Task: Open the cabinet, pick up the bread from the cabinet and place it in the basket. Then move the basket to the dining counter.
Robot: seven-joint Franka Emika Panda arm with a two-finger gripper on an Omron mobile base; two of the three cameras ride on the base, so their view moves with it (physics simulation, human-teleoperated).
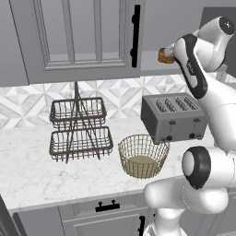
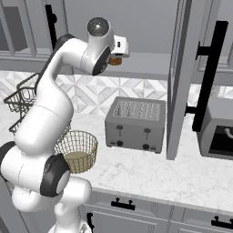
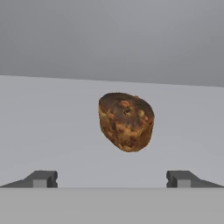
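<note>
The bread (image 3: pixel 126 121), a small brown crusty loaf, lies on the grey shelf of the open cabinet (image 3: pixel 52 113). My gripper (image 3: pixel 111 179) is open and points straight at it, a short way back, with one fingertip on each side and nothing between them. From the base, the bread (image 1: pixel 164 56) (image 2: pixel 115 61) peeks out beside my raised wrist inside the cabinet (image 2: pixel 145 45). The gold wire basket (image 1: pixel 143 156) (image 2: pixel 80 150) stands empty on the marble worktop below, left of the toaster. The dining counter is out of view.
A grey toaster (image 1: pixel 174 117) (image 2: pixel 136 124) sits under the open cabinet. A dark two-tier wire rack (image 1: pixel 80 129) stands left of the basket. One opened cabinet door (image 2: pixel 179 77) juts out edge-on with its black bar handle (image 2: pixel 209 73). Another door (image 1: pixel 78 37) hangs at the left.
</note>
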